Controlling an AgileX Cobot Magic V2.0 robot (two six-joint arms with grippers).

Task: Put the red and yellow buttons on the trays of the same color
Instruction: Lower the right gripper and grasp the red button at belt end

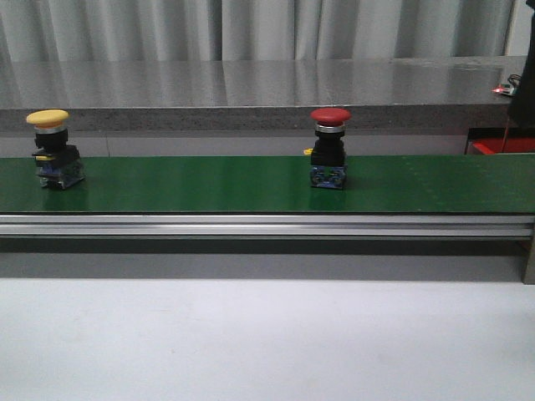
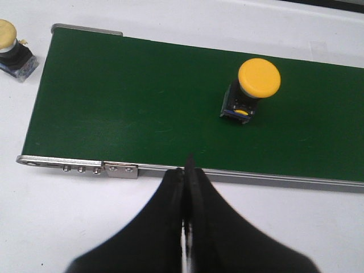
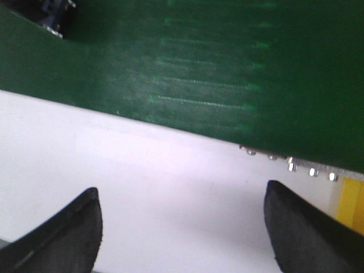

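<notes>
Here you have two mushroom-head push buttons standing upright on the green conveyor belt (image 1: 209,184). In the front view, the yellow button (image 1: 53,149) sits at the far left of the belt, and the red button (image 1: 329,147) stands well apart from it, a little right of centre. Both rest on black bodies with blue bases.

Your left gripper (image 2: 186,170) has its two black fingers pressed together with nothing between them; it hovers over the white table (image 2: 68,210) just beside the belt's aluminium side rail (image 2: 239,177). From that wrist camera you see the yellow button on the belt, and a second, paler yellow-capped button (image 2: 12,50) on the table off the end of the belt.

Your right gripper (image 3: 182,227) is spread wide and holds nothing, over the white table next to the belt edge. A yellow patch (image 3: 350,205) shows at the frame edge; you cannot tell what it is.
</notes>
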